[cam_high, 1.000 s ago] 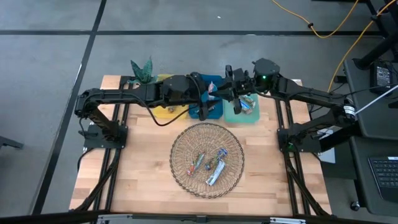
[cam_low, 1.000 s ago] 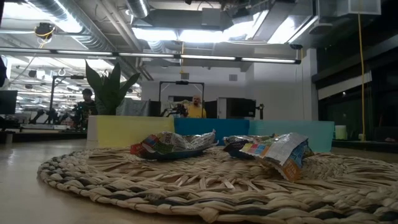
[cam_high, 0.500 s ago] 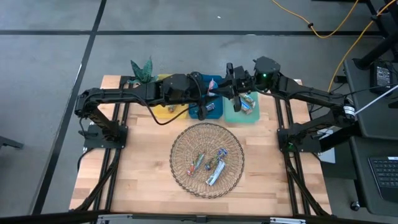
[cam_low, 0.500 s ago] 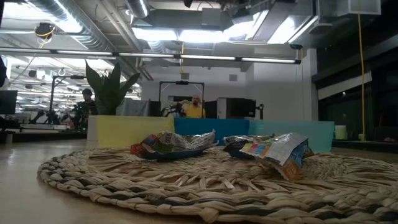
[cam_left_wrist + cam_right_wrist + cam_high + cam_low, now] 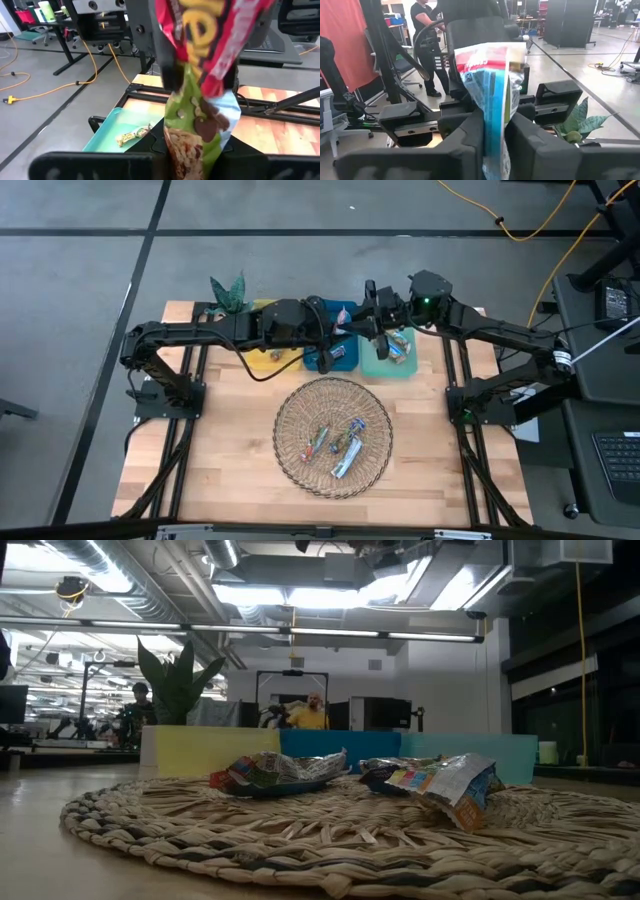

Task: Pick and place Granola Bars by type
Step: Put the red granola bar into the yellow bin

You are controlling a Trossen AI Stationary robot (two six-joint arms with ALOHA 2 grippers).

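Grippers are meeting upper centre of the high view: left gripper (image 5: 338,330) and right gripper (image 5: 368,323) are both clamping one shiny red-and-green wrapped granola bar (image 5: 200,85); you're handing over, so free one side before lowering it toward the yellow rectangular tray.

Bright ceiling strip lights, glare overhead, dim table, close wrapper blurred

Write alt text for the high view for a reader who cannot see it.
Both arms meet above the blue tray, the left hand and right hand each gripping one granola bar between them. A yellow tray and a teal tray flank it; nearer, a woven mat holds more bars.
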